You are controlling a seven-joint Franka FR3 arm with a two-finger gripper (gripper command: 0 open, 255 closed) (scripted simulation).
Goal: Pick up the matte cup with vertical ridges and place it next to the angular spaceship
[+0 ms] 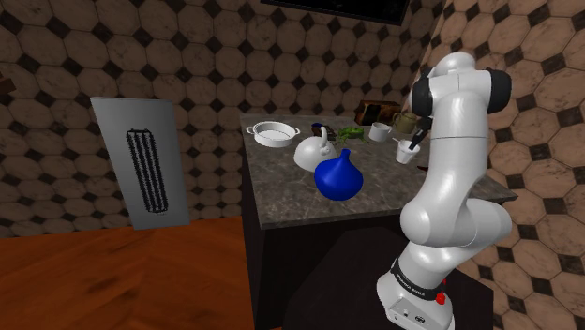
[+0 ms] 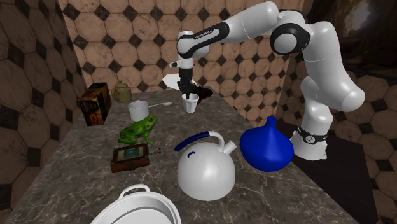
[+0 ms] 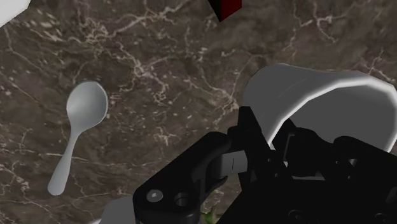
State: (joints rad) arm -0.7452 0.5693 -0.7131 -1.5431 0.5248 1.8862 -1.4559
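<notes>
A small white cup (image 2: 188, 104) stands at the far end of the dark marble counter (image 2: 76, 172), and my black gripper (image 2: 187, 93) comes straight down onto it, shut on its rim. In the wrist view one finger (image 3: 232, 160) presses the outside of the cup's wall (image 3: 299, 89). Whether the cup (image 1: 406, 151) rests on the stone or hangs just above it I cannot tell. Right behind it lies an angular white and dark red object (image 2: 172, 80), which looks like the spaceship and is partly hidden by the gripper (image 1: 413, 142).
A white spoon (image 3: 79, 130) and a white mug (image 2: 138, 110) lie close to the held cup. Nearer the camera in the second exterior view are a green frog (image 2: 138, 130), a white kettle (image 2: 203, 167), a blue vase (image 2: 267, 147) and a white pot (image 2: 137, 207).
</notes>
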